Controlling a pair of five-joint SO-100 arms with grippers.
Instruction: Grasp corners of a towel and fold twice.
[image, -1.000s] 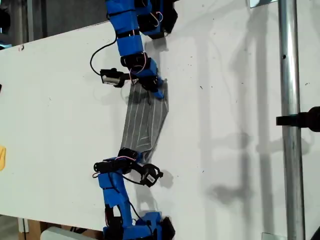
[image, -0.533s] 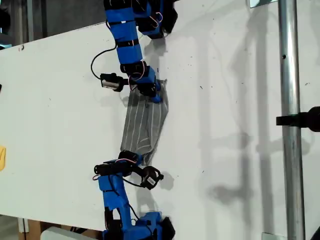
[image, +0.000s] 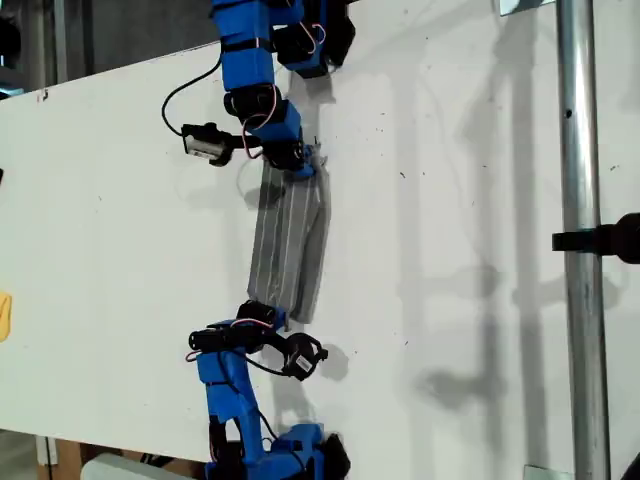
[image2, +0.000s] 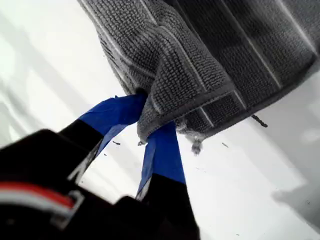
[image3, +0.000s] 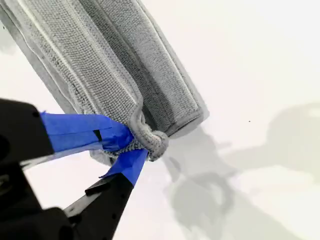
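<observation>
The towel (image: 288, 245) hangs stretched as a narrow folded band between my two end effectors, each pinching one end: my first gripper (image2: 150, 127) is clamped on a bunched hem, my second gripper (image3: 136, 145) on a rolled corner (image3: 152, 142). Its grey terry is looped, with thin white stripes. Beneath lies a white, lightly scuffed tabletop (image: 450, 250).

My first gripper (image2: 150, 130) pinches a folded corner (image2: 200, 117) of the grey striped towel (image2: 215, 55) between its blue jaws.
</observation>
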